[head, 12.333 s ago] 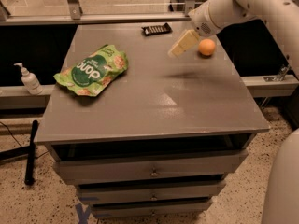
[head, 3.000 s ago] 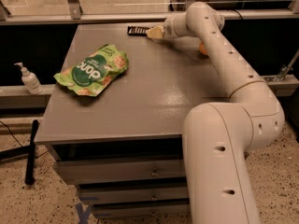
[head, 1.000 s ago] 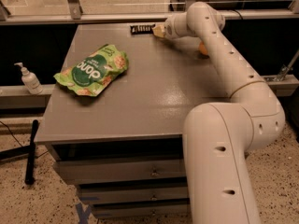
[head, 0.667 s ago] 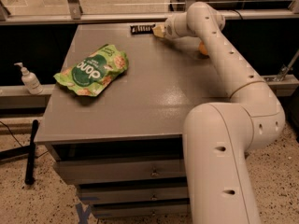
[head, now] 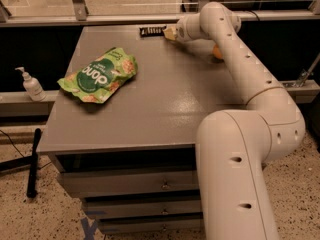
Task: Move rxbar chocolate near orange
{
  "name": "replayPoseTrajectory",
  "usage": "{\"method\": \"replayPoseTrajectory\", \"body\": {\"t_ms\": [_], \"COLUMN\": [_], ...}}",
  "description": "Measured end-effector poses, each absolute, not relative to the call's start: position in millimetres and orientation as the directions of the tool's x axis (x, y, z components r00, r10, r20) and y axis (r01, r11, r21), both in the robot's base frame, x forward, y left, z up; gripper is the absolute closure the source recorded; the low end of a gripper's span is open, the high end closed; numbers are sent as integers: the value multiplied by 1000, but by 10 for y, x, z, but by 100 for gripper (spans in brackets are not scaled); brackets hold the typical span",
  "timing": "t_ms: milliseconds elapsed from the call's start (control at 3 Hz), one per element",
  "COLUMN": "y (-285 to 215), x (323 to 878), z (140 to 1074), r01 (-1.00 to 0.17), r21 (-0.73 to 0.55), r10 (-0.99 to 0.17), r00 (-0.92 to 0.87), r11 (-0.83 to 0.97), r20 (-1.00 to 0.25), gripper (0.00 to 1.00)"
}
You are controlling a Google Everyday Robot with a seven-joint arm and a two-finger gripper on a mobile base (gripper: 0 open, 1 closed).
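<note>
The rxbar chocolate (head: 151, 31) is a small flat black bar lying at the far edge of the grey table (head: 150, 109). My gripper (head: 168, 33) sits at the bar's right end, low over the table top. The orange (head: 217, 52) shows only as a small sliver behind my arm, to the right of the gripper and nearer the table's right edge. Most of the orange is hidden by the arm.
A large green chip bag (head: 99, 75) lies on the table's left side. My white arm (head: 250, 79) runs along the right side of the table. A sanitizer bottle (head: 31, 84) stands on a ledge to the left. Drawers (head: 130, 184) sit below the table top.
The gripper and the bar have stayed nearly still over the last second. Long before, the gripper hung by the orange and the bar lay further right.
</note>
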State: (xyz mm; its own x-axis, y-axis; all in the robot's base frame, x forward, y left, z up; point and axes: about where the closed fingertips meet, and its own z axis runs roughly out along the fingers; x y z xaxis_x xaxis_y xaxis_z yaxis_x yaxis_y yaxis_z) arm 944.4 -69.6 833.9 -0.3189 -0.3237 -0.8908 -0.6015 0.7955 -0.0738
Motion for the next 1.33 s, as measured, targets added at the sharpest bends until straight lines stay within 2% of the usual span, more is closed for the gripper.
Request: {"method": "replayPoseTrajectory", "body": {"t_ms": [1333], "y": [-695], "x": [9444], "z": [8340], "r01": [-602], "r21": [-74], "r10": [-324], "r00": [-318], "r11": [795], "r20": [-891], "gripper": [100]}}
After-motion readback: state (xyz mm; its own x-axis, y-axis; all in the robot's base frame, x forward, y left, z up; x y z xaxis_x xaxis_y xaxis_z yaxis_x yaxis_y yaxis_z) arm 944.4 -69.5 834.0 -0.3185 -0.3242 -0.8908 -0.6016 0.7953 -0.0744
